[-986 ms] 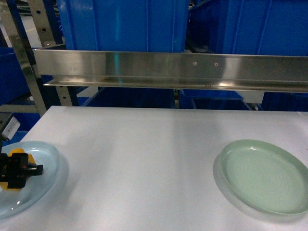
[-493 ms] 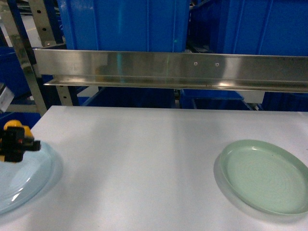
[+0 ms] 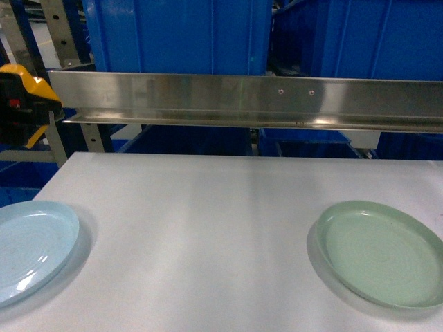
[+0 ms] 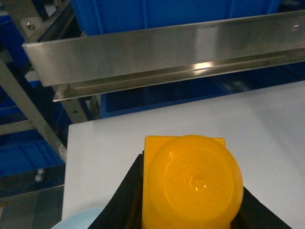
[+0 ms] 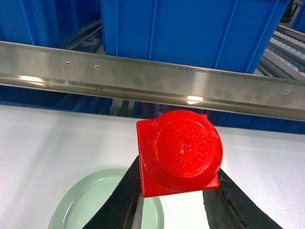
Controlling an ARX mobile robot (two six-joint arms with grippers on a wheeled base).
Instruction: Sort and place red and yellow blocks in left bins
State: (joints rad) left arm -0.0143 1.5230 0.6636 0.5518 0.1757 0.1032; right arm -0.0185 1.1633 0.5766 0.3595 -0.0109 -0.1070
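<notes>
The orange-yellow block [image 3: 31,84] hangs high at the far left of the head view, level with the steel rail, and my left gripper [image 3: 19,104] is shut on it. In the left wrist view the same block [image 4: 190,183] fills the space between the black fingers [image 4: 125,195], stud facing the camera. My right gripper [image 5: 178,179] is shut on the red block [image 5: 178,152], above the table near the green plate; this gripper is out of the head view. The blue bins [image 3: 180,34] stand behind the rail, one at the left and another [image 3: 360,34] at the right.
A steel rail [image 3: 242,100] runs across the table's far edge in front of the bins. On the white table lie a pale blue plate [image 3: 28,249] at the left and a pale green plate [image 3: 377,252] at the right. A metal rack post [image 3: 31,83] stands at the far left.
My left gripper has risen with the yellow block from just above the pale blue plate to the height of the steel rail. The plate now lies bare.
</notes>
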